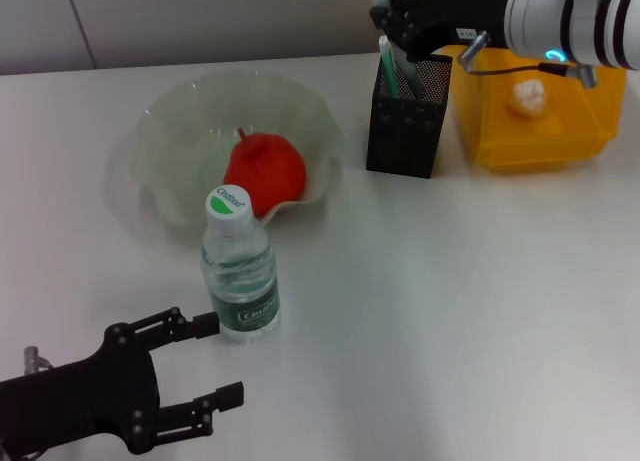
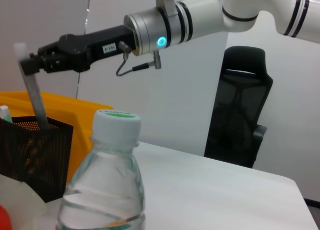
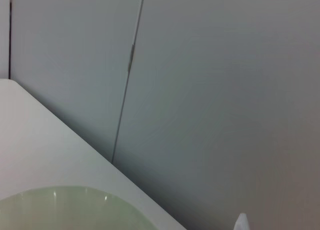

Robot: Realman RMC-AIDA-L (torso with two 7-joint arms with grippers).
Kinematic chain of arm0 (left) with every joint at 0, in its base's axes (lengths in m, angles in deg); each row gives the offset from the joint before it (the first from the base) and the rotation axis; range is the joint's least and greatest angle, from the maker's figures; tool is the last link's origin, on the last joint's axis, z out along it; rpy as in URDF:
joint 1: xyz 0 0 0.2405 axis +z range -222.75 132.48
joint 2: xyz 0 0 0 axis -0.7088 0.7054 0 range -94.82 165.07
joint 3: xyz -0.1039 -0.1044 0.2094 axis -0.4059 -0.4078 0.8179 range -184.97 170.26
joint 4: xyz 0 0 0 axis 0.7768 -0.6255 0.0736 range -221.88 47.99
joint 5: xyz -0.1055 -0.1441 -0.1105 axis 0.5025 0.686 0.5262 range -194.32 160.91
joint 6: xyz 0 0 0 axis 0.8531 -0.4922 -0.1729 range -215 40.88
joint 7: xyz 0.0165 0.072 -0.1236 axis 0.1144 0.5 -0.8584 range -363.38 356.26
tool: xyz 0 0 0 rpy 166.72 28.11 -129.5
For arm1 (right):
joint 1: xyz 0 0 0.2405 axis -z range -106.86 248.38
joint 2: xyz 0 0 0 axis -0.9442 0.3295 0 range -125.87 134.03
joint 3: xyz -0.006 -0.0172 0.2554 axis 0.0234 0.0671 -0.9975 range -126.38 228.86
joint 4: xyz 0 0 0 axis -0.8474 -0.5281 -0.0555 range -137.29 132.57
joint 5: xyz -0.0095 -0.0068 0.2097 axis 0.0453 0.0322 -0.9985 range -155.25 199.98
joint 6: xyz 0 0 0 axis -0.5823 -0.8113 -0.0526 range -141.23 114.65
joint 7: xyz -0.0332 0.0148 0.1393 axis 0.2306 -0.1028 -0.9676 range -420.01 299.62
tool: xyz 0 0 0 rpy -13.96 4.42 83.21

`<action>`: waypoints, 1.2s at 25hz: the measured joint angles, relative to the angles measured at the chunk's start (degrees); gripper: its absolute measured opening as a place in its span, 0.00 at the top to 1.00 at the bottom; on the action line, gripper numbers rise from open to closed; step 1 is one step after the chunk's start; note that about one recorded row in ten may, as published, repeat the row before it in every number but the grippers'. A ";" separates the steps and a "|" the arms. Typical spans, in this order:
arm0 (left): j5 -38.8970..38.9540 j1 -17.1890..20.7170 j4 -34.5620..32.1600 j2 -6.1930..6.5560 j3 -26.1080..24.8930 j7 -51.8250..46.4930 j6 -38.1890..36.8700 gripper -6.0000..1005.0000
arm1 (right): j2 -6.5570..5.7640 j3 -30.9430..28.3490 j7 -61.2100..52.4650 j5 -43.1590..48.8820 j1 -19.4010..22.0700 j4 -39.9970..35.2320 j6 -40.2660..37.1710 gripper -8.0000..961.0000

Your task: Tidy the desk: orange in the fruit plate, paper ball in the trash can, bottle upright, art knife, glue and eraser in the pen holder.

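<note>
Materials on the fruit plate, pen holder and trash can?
Fruit plate: looks like pale green translucent glass, glossy, with a ruffled rim; moulded plastic is possible. Pen holder: black metal mesh by its fine see-through grid, matte. Trash can: bright yellow opaque plastic, smooth, slightly shiny walls.

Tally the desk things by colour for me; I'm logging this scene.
Red-orange: 1, the orange
Pale green: 1, the fruit plate
Clear: 1, the bottle
Black: 1, the pen holder
Yellow: 1, the trash can
White: 1, the paper ball
Green: 1, the stick-like thing in the pen holder
Grey: 1, the long thing in the right gripper
Total: 8
</note>
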 joint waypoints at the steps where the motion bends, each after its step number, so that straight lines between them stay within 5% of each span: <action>1: 0.00 -0.02 0.00 0.02 -0.12 -0.06 0.00 0.22 | 0.00 -0.10 -0.15 0.13 -0.10 0.39 0.15 0.85; 8: 0.00 -0.11 -0.05 0.04 -0.35 -0.21 0.02 0.22 | -0.10 -0.84 -0.61 0.23 -0.24 2.33 0.24 0.85; 15: 0.00 -0.41 -0.06 0.13 -0.35 -0.58 -0.30 0.22 | -0.12 -3.33 -1.65 0.21 1.19 0.21 -2.43 0.58; 19: 0.00 -0.83 -0.06 0.13 -0.21 -1.18 -0.48 0.22 | -0.10 -6.79 -3.64 -0.82 4.42 -6.01 -11.09 0.43; 25: -0.39 -2.37 -0.06 0.29 0.11 -4.20 -0.75 0.22 | -0.11 -11.49 -2.36 -8.20 12.32 -16.21 -28.53 0.36; 30: -0.83 -3.08 -0.06 0.46 0.18 -5.86 -2.50 0.22 | -0.14 -18.78 5.67 -16.06 15.04 -11.32 -44.53 0.36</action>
